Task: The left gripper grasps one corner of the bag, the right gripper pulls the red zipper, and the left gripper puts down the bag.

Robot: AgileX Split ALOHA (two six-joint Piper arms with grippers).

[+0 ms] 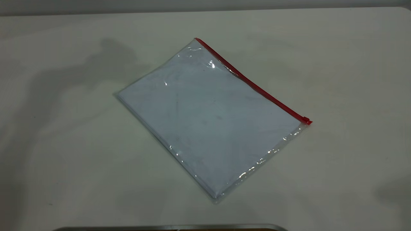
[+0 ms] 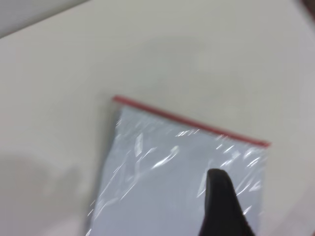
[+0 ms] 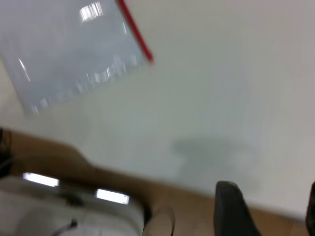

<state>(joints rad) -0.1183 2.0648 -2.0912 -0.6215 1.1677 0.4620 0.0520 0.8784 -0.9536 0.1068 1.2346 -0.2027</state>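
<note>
The bag (image 1: 208, 118) lies flat on the white table (image 1: 64, 160), a clear pouch with pale sheets inside. The red zipper (image 1: 250, 81) runs along its far right edge, with the slider tab (image 1: 306, 121) at the near end. The other zipper-end corner of the bag (image 1: 196, 40) points to the back. Neither gripper shows in the exterior view. In the left wrist view, my left gripper (image 2: 224, 206) is high up and off to the side of the bag (image 2: 162, 187), short of the zipper (image 2: 192, 123). My right gripper (image 3: 270, 196) is open and empty over the table's edge, far from the bag (image 3: 69, 54).
A grey metal-rimmed cutout is in the table's near edge. Beyond the table edge, the right wrist view shows brown floor (image 3: 187, 206) and a white object (image 3: 74, 211). Shadows of the arms fall on the table at left.
</note>
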